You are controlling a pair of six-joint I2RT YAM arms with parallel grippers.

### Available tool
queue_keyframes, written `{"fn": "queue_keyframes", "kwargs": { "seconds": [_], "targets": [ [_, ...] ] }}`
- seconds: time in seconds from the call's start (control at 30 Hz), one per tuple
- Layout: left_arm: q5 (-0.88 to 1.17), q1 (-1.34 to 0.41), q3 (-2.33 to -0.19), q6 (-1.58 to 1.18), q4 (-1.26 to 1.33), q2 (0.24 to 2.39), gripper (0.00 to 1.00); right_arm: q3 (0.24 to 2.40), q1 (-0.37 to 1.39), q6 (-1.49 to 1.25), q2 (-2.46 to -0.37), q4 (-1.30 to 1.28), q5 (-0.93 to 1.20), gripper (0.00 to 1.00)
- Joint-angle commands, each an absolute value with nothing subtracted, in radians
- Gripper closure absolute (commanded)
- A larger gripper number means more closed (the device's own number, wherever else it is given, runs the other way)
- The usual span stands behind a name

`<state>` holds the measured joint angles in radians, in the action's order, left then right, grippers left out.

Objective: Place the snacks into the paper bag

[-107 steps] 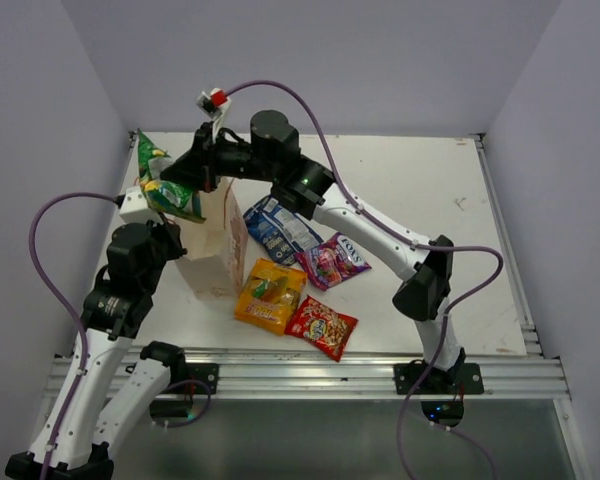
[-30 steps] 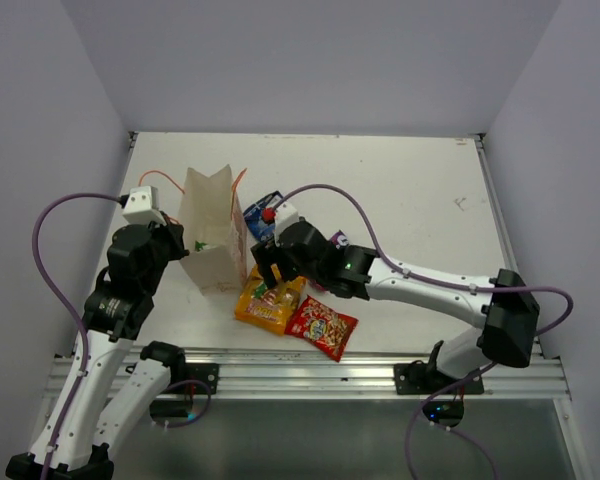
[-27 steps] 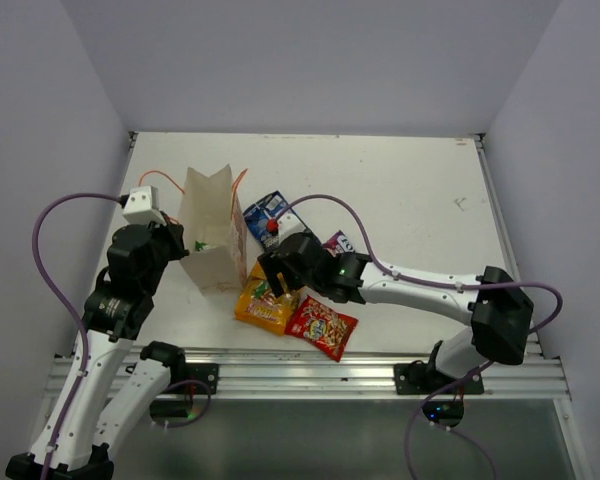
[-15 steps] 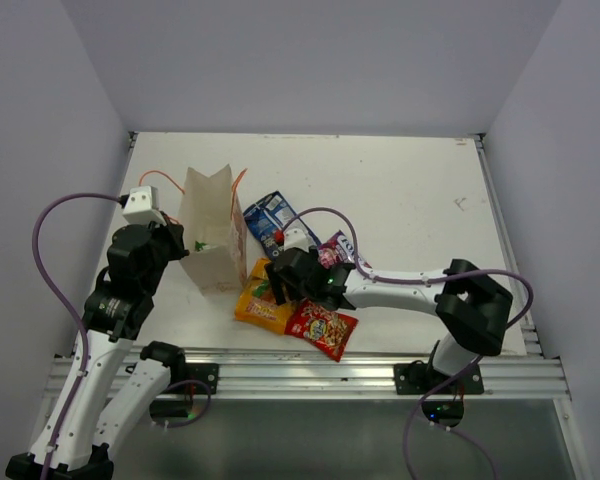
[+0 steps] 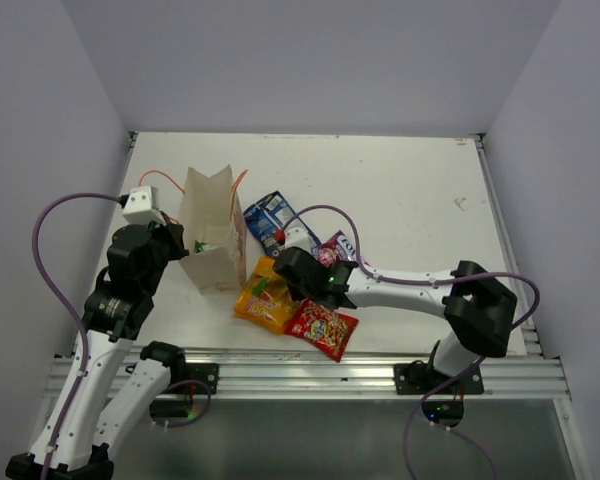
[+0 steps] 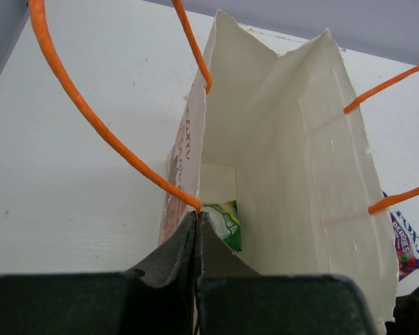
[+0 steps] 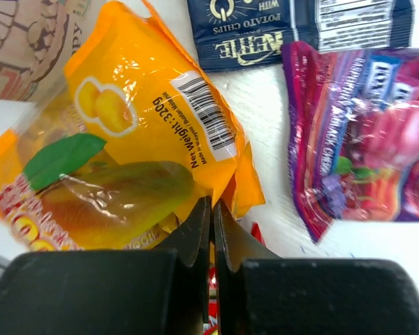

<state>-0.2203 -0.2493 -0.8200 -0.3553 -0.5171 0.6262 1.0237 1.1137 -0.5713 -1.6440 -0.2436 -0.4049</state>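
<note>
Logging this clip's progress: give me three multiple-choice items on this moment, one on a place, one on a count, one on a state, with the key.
1. Where is the green packet?
A. in the bag
B. beside it
C. in a hand

2. How many packets are outside the bag?
A. two
B. five
C. four

3. The right hand is:
A. open
B. shut on the orange packet
C. shut on the bag

Key:
1 A, the left wrist view shows it at the bag's bottom.
2 C, orange, blue, purple and red show on the table.
3 B, its fingers pinch that packet's edge.
</note>
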Motion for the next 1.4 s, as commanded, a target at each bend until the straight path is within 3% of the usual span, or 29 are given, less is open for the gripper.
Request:
{"fn": "queue_keyframes", "kwargs": {
  "seconds": [0.0,0.2,0.5,0.73,0.83,1.03,1.37],
  "targets": [
    [-0.207,-0.255,-0.811,-0.339,-0.485,0.618,1.00,1.126,1.121,-0.514,-1.514,-0.405,-0.515,1.00],
    [-0.201,-0.255,-0.811,-0.337,-0.482,0.617,1.00,1.348,1.126,-0.408,-1.447,-0.503,-0.563,1.00],
    [-0.193,-0.255,-0.810,-0.339,-0.480,0.614,1.00,1.744,1.126,-0.194,-1.558,-0.551,-0.701,1.00],
    [-0.192,-0.255,-0.810,-0.337,-0.479,0.611,1.00,2.505,1.155,0.090,-1.843,-0.621,-0.745,1.00],
    [-0.187,-0.255,-0.810,-0.337,-0.479,0.612,1.00,2.711,1.183,0.207,-1.962,-0.579,-0.771,1.00],
    [-0.178,-0.255,-0.810,-0.336,-0.474,0.614,1.00,2.548,1.201,0.183,-1.904,-0.422,-0.733,1.00],
    [-0.172,-0.255,-0.810,-0.334,-0.474,0.611,1.00,2.569,1.226,0.130,-1.999,-0.440,-0.693,1.00]
  ]
}}
